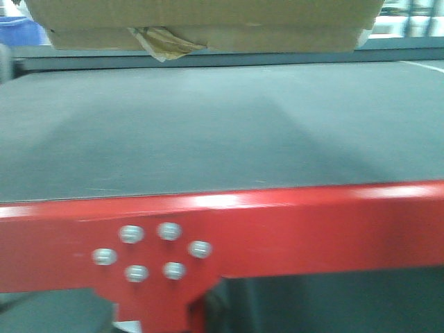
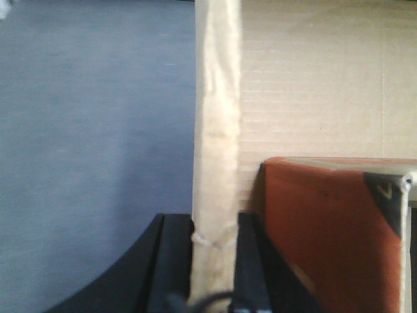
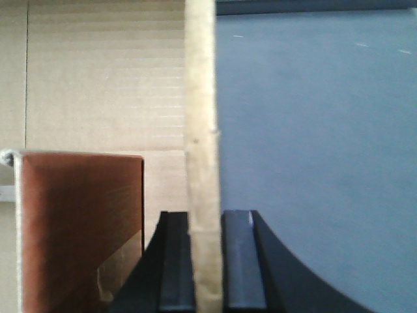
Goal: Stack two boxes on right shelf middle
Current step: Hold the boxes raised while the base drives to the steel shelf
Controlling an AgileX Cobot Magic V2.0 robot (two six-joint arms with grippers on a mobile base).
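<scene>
A large brown cardboard box [image 1: 208, 21] fills the top of the front view, over the far part of a grey platform; yellowish tape [image 1: 163, 41] peels from its bottom edge. My left gripper [image 2: 214, 225] is shut on the box's upright side wall [image 2: 218, 117], one black finger on each face. My right gripper [image 3: 205, 218] is shut the same way on the opposite wall [image 3: 201, 98]. Inside the box stands a reddish-brown second box [image 2: 332, 228] [image 3: 78, 222]. The shelf is in view below the box.
A dark grey felt platform [image 1: 222, 125] with a red bolted front beam [image 1: 312, 229] lies below the box. A blue bin [image 1: 17, 31] shows at the far left. Grey surface [image 2: 91, 130] [image 3: 313, 130] lies outside each gripped wall.
</scene>
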